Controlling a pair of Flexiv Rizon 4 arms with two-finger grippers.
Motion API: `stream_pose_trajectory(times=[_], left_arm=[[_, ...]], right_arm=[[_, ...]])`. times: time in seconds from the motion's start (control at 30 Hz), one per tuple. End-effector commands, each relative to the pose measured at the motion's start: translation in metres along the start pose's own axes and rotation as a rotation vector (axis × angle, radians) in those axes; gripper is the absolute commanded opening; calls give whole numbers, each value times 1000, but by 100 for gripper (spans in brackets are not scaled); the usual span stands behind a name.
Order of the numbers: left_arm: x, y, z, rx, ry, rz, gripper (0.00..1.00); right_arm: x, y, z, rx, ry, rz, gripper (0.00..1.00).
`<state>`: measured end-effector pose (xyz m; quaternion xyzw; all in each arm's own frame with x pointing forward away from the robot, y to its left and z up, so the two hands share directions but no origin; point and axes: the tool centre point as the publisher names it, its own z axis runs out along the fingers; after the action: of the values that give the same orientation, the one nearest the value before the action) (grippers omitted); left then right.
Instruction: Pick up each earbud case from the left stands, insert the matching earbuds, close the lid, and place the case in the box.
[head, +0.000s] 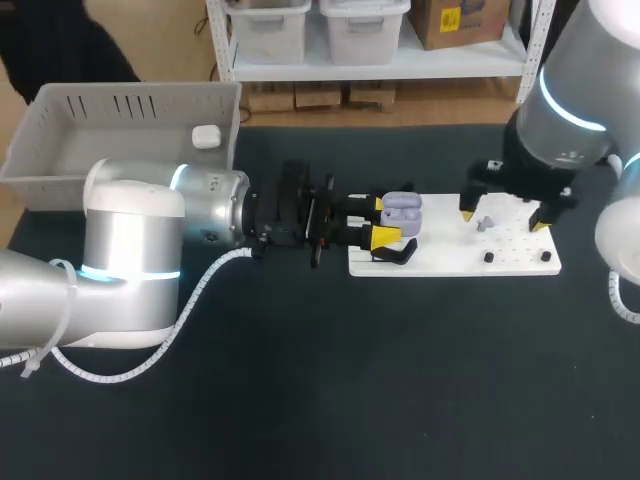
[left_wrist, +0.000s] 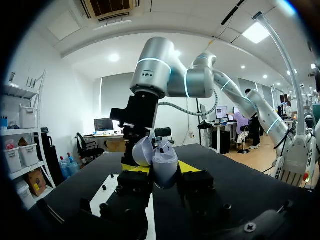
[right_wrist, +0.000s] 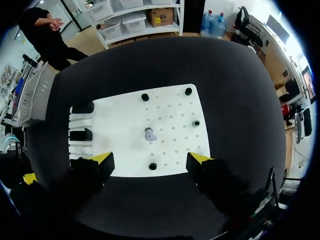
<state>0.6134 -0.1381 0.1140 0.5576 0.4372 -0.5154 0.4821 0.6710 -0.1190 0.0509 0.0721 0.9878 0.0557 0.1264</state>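
The left claw (head: 383, 220) grips the open case (head: 403, 212) at the left end of the board (head: 450, 262). The right claw (head: 504, 217) hangs wide open and empty above the earbud (head: 485, 223). It should descend straight, centred, and pinch gently, with the case held level.

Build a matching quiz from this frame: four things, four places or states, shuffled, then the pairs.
1 lavender case
2 white case
3 lavender earbud
4 right gripper

A in the grey box
B open, above the white board
C on the white board
D lid open, in the left gripper

Pairs: 1-D, 2-A, 3-C, 4-B
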Motion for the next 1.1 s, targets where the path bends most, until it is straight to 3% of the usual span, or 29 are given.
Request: stream_pose_trajectory(times=[0.03, 0.1, 0.2, 0.33, 1.1], left_arm=[[0, 0, 0, -3, -1, 2, 0], [0, 0, 0, -3, -1, 2, 0], [0, 0, 0, -3, -1, 2, 0], [0, 0, 0, -3, -1, 2, 0], [0, 0, 0, -3, -1, 2, 0]], right_arm=[[-3, 4, 8, -2, 1, -11, 68], [-4, 5, 11, -2, 4, -17, 52], [-6, 4, 15, 4, 11, -13, 44], [-7, 2, 22, 16, 28, 9, 45], [-20, 0, 41, 12, 52, 177, 31]])
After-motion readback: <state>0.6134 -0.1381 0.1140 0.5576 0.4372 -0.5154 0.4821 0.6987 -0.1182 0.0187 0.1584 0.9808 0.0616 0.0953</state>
